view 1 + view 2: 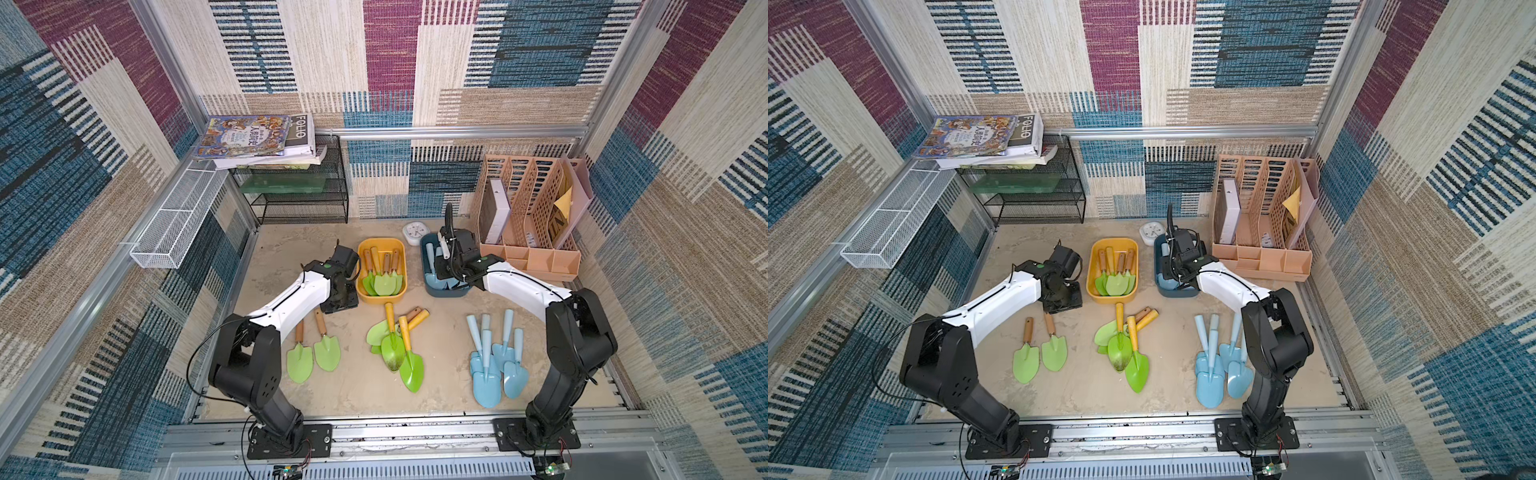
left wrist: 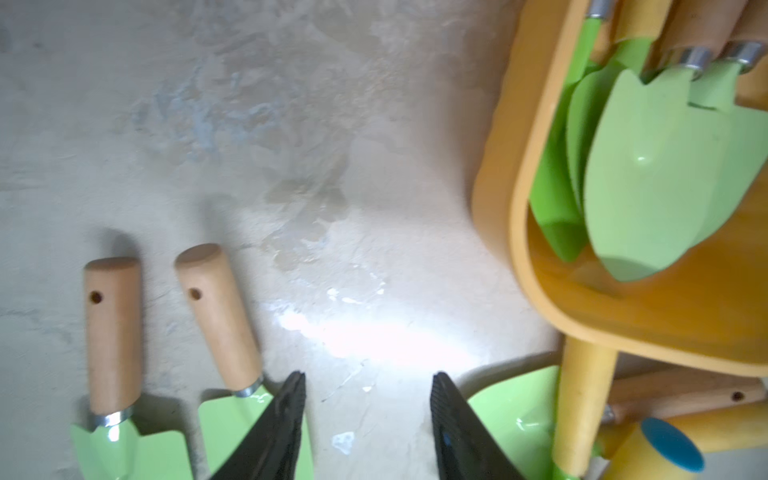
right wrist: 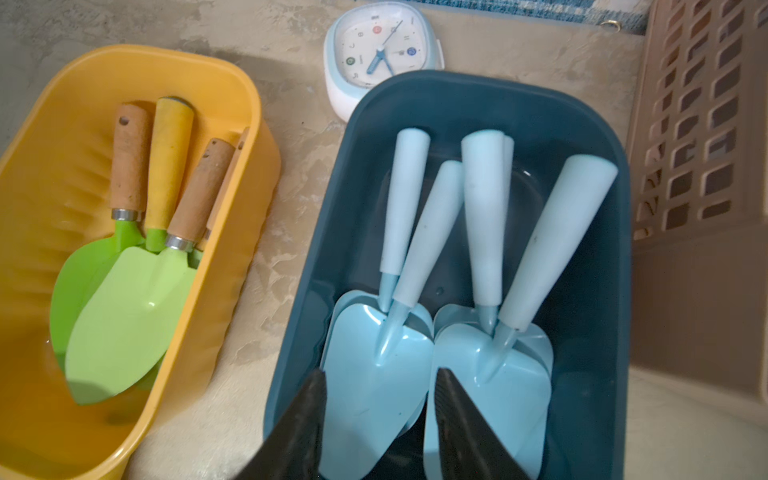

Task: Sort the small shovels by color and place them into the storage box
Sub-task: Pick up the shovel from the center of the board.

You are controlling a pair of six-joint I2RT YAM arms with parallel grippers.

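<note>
The sort is partway done. The yellow box (image 1: pixel 360 291) holds at least four green shovels (image 1: pixel 384 283), blades overlapping, and the dark blue box (image 3: pixel 598 174) holds perhaps five light blue shovels (image 3: pixel 486 216) lying handles together.

Much is left on the tabletop (image 1: pixel 440 374). Two wooden-handled green shovels (image 1: pixel 313 353) lie side by side near the left arm (image 1: pixel 291 299). A crossed heap of green ones (image 1: pixel 395 345) sits just in front of the yellow box. A cluster of blue ones (image 1: pixel 494 365) lies beside the right arm (image 1: pixel 523 286).

The left arm's jaws stand spread over bare tabletop with nothing between them. The right arm's jaws are spread above the blades in the blue box and seem to pinch nothing.

In both top views the right arm hides most of the blue box. Both heaps overlap too much for a sure count.
</note>
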